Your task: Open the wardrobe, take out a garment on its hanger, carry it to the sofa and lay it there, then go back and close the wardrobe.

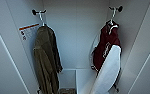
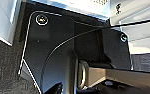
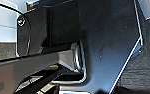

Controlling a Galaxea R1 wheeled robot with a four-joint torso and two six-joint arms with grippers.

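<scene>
The wardrobe [image 1: 76,37] stands open straight ahead in the head view, plain white inside. The garment [image 1: 104,47], a maroon jacket with white sleeves, hangs at the right on a thin white hanger [image 1: 112,17]. The hanger's hook is over a dark peg [image 1: 119,9] high on the right wall. One white sleeve [image 1: 108,72] drapes down in front of the jacket.
An olive-green jacket [image 1: 44,60] hangs from a peg [image 1: 37,11] on the left wall, beside an orange-striped label [image 1: 28,29]. The open doors [image 1: 6,62] [image 1: 146,62] flank the opening. A low white divider [image 1: 76,80] stands at the bottom. Dark carpet [image 2: 3,65] [image 3: 146,62] lies below the wrists.
</scene>
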